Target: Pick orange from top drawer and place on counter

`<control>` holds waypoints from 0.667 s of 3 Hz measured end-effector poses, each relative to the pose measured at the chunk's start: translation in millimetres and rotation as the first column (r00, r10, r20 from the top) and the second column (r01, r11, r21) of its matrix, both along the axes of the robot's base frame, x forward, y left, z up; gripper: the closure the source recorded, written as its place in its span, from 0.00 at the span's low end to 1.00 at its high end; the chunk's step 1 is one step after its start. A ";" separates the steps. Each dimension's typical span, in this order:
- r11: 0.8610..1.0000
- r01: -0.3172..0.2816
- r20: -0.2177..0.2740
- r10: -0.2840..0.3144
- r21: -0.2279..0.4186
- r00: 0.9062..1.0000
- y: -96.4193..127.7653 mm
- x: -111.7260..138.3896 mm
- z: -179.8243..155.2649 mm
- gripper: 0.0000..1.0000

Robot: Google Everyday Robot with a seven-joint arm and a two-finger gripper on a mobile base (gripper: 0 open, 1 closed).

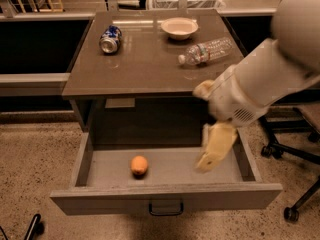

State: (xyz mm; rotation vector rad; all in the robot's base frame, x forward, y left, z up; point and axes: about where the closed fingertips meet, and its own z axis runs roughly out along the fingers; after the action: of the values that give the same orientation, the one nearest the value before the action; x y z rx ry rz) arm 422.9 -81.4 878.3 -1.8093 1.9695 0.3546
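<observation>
The orange (139, 165) lies on the floor of the open top drawer (165, 196), left of its middle. The drawer is pulled out towards me, and its dark pull handle (165, 208) shows on the front panel. The counter (145, 64) is the grey-brown cabinet top above it. My gripper (212, 151) hangs from the big white arm (265, 79) and points down into the right part of the drawer. It is empty and stands well to the right of the orange, not touching it.
On the counter are a soda can (110, 39) lying on its side at the back left, a white bowl (179, 28) at the back and a plastic water bottle (206, 51) lying at the right. Office chair wheels (290, 213) stand on the floor at the right.
</observation>
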 end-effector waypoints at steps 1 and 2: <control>0.995 -0.067 0.005 0.067 0.073 0.998 43.7 -10.0 -14.6 0.00; 0.995 -0.063 0.004 0.063 0.073 0.998 43.0 -9.9 -14.3 0.00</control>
State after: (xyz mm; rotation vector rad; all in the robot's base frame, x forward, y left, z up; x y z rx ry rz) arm 412.9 -38.4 863.9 -1.8283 1.8766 0.4387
